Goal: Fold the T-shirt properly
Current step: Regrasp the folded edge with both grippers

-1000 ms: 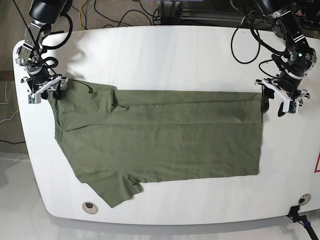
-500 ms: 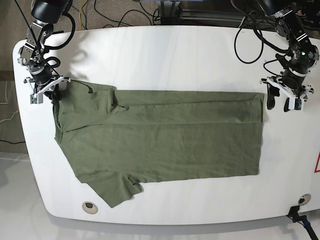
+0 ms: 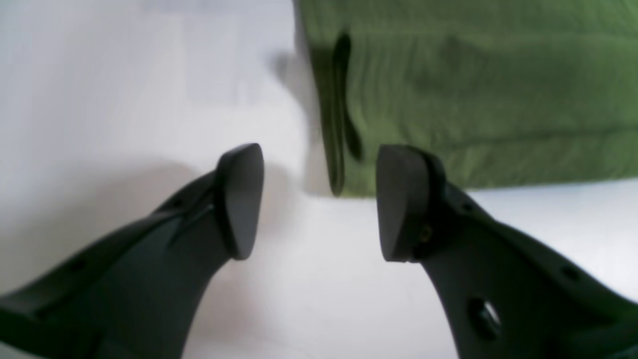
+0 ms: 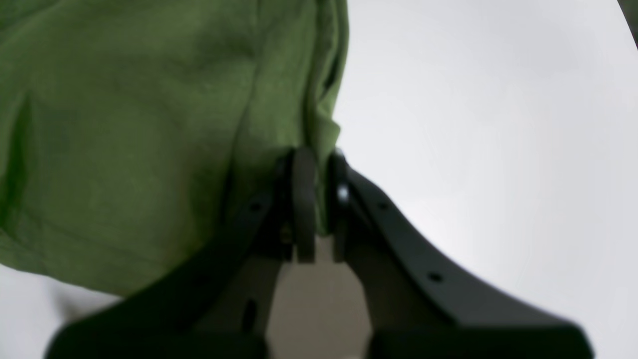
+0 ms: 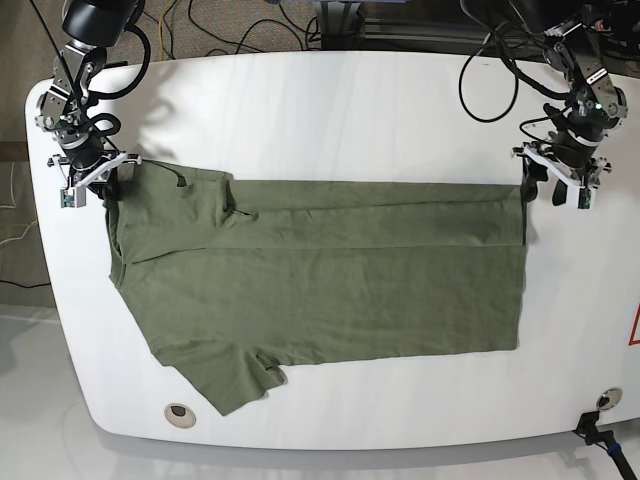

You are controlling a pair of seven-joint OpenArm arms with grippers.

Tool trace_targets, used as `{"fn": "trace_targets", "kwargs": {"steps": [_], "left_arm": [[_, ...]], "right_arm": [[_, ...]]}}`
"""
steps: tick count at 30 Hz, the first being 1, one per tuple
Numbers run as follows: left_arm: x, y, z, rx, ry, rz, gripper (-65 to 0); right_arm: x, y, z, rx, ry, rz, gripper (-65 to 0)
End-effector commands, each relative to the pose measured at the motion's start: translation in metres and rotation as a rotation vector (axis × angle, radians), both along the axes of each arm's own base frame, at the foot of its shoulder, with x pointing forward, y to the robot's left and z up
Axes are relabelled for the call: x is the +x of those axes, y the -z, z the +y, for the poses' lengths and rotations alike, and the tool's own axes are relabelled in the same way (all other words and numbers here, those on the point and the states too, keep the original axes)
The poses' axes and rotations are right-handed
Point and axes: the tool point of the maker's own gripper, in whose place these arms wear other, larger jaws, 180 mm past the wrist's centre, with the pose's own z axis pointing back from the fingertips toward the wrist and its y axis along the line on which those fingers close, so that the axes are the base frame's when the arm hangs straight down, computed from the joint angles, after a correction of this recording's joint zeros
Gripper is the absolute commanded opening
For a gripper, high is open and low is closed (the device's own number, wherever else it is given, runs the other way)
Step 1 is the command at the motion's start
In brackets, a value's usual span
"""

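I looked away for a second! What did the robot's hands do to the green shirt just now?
The right hand closed and pinched the T-shirt's corner by the collar end. The left hand slid in closer to the shirt's far corner, but it is open and holds nothing. The shirt lies flat on the white table just as before.

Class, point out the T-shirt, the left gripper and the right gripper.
T-shirt [image 5: 330, 280]: base view, middle of the cloth.
Left gripper [image 3: 319, 199]: left wrist view, between open fingertips.
Right gripper [image 4: 319, 199]: right wrist view, between fingertips pinching the shirt edge.

T-shirt flat on white table
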Motion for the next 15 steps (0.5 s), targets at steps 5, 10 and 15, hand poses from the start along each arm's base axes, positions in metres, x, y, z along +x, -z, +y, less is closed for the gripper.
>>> {"fn": "trace_targets", "kwargs": {"steps": [5,10,15], "left_arm": [[0.010,0.010,-0.002,-0.035,0.024,0.009,-31.1],[0.013,0.014,-0.016,-0.044,0.063,0.018,-31.1],[0.021,0.011,-0.019,-0.046,0.072,0.006,-31.1]], "right_arm": [[0.005,-0.010,-0.008,-0.028,-0.004,-0.019,-65.0],[0.005,-0.010,-0.008,-0.028,-0.004,-0.019,-65.0],[0.005,-0.010,-0.008,-0.028,-0.004,-0.019,-65.0]]}}
